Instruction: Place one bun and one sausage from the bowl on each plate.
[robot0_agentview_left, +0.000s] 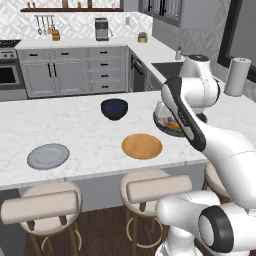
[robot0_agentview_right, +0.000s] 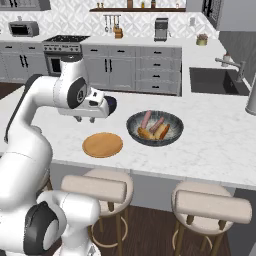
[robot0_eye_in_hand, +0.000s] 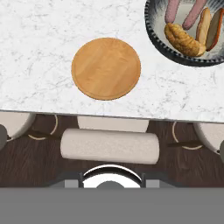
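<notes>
The wide speckled bowl (robot0_agentview_right: 175, 127) holds two pink sausages (robot0_agentview_right: 146, 119) and several buns (robot0_agentview_right: 162, 131). In the hand view the bowl (robot0_eye_in_hand: 154, 26) sits at the top right, with the sausages (robot0_eye_in_hand: 173, 9) and a crusty bun (robot0_eye_in_hand: 181, 39) in it. To its left lies the bare tan plate (robot0_agentview_right: 102, 144) (robot0_eye_in_hand: 106, 68) (robot0_agentview_left: 142, 146). The grey plate (robot0_agentview_left: 48, 156) lies bare at the counter's left. My gripper (robot0_agentview_right: 86, 120) hovers above the counter near the tan plate, left of the bowl. It is open (robot0_eye_in_hand: 112, 144), with nothing between its fingers.
A glossy dark blue bowl (robot0_agentview_left: 114, 108) stands behind the tan plate, partly behind my hand in the right base view. Padded stools (robot0_agentview_left: 45, 202) (robot0_agentview_right: 212, 205) (robot0_eye_in_hand: 109, 145) line the counter's near edge. A sink (robot0_agentview_right: 215, 80) and a paper towel roll (robot0_agentview_left: 237, 76) are to the right.
</notes>
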